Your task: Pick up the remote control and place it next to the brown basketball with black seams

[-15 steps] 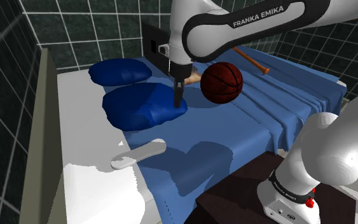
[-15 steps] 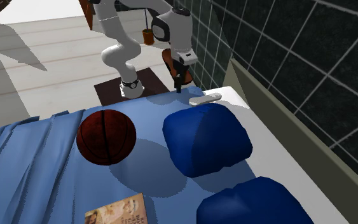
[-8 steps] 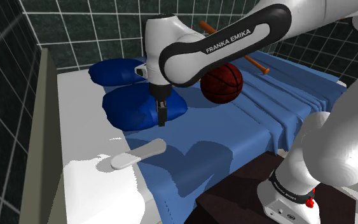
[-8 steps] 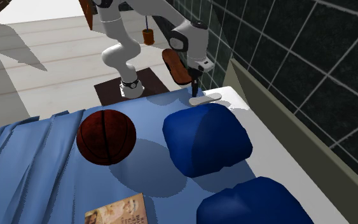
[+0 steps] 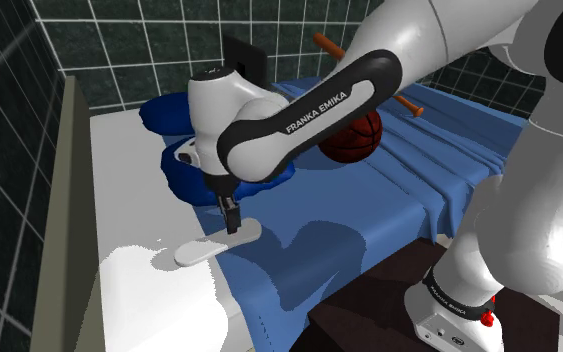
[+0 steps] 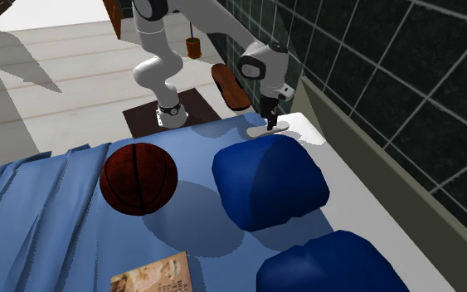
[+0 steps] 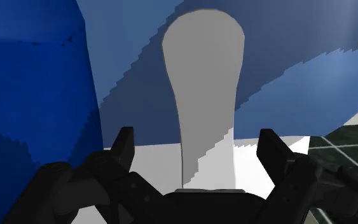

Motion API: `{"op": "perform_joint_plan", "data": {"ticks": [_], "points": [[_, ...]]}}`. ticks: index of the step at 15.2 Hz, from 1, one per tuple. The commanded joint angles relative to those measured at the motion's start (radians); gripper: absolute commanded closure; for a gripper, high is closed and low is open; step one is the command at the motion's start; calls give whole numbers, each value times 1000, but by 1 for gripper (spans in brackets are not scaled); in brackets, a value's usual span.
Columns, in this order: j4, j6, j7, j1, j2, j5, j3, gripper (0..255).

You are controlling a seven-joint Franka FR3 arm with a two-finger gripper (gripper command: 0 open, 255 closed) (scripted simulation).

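Half on the blue sheet [image 5: 369, 200], half on bare white mattress [image 5: 139, 290], near the bed's edge at the shoulder view's left: pale grey remote control [image 5: 204, 250], lying flat. Straddled by jaws spread wide apart, one on each side of its narrow part, touching neither side. Just beside a dark blue pillow [image 6: 269, 182]. Well apart from the brown basketball [image 6: 138, 178], farther along the sheet toward the shoulder view's right.

The bed [image 5: 389, 195] carries a blue cover, with white sheet exposed at one end. On it lie two blue pillows [image 6: 269, 182], a brown basketball [image 6: 138, 178], a book [image 6: 153, 275] and a pale grey remote control [image 5: 217, 242], which straddles the cover's edge.
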Motion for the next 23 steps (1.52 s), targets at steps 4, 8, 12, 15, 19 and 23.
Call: {"op": "perform_joint_plan", "data": {"ticks": [4, 8, 12, 15, 19, 23], "points": [[11, 48, -11, 25, 70, -28, 18, 0], [-3, 95, 0, 28, 105, -45, 13, 0], [-8, 113, 5, 30, 119, -52, 11, 0], [-8, 113, 5, 30, 119, -52, 11, 0], [-8, 113, 5, 30, 119, -52, 11, 255], [-7, 113, 5, 30, 119, -52, 11, 255]]}}
